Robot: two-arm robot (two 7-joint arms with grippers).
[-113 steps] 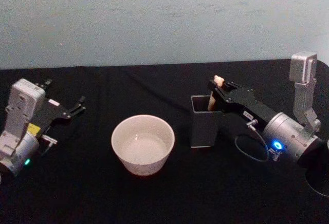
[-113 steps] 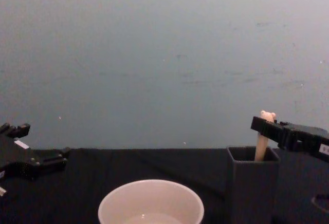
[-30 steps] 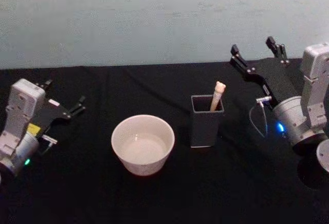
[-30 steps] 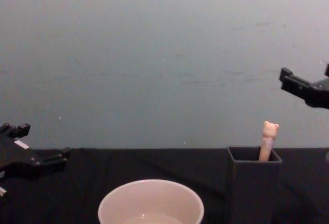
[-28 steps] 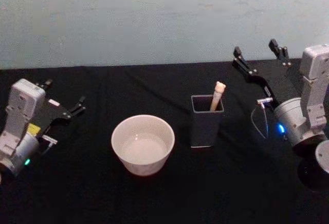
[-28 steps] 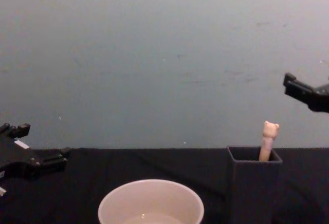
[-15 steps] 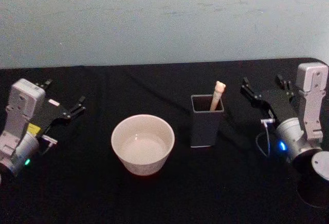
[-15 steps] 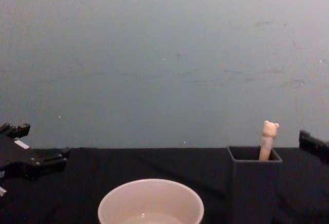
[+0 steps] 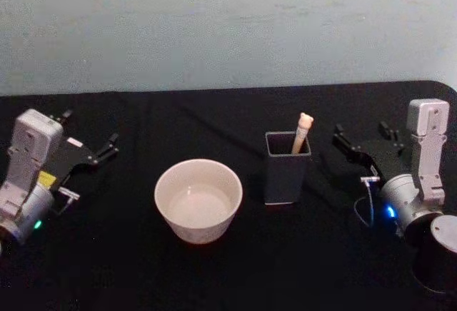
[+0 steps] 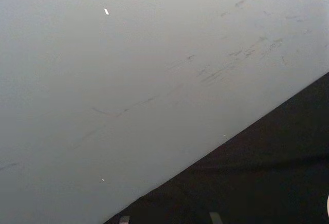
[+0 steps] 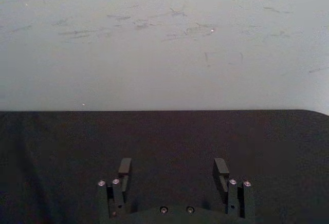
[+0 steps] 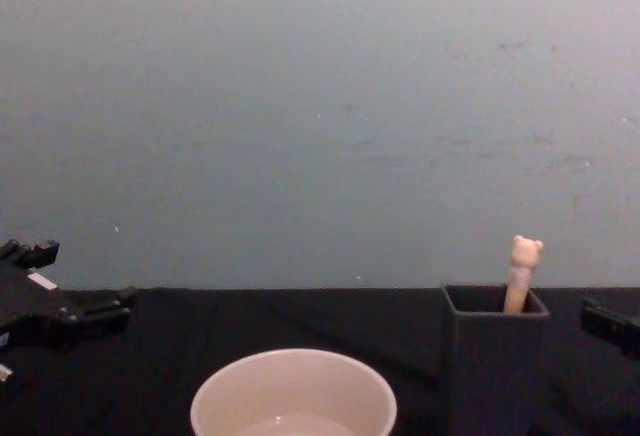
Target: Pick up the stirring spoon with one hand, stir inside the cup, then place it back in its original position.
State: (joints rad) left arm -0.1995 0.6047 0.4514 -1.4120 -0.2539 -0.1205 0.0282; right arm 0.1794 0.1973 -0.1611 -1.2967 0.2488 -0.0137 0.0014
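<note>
The stirring spoon stands in a dark grey square holder, and only its peach handle with the bear head pokes out. The cream-pink cup sits left of the holder, with nothing in it but a pale bottom. My right gripper rests low over the black table, to the right of the holder and apart from it, open and empty; its two fingers point at the bare wall. One of them also shows in the chest view. At the far left my left gripper is parked, open.
A black cloth covers the table, which ends at a pale blue-grey wall behind. Free room lies in front of the cup and between the holder and the right gripper.
The right gripper, which held the spoon handle earlier and then rose open, has come down and drawn back to the right. The spoon stays in the holder. The left arm has not moved.
</note>
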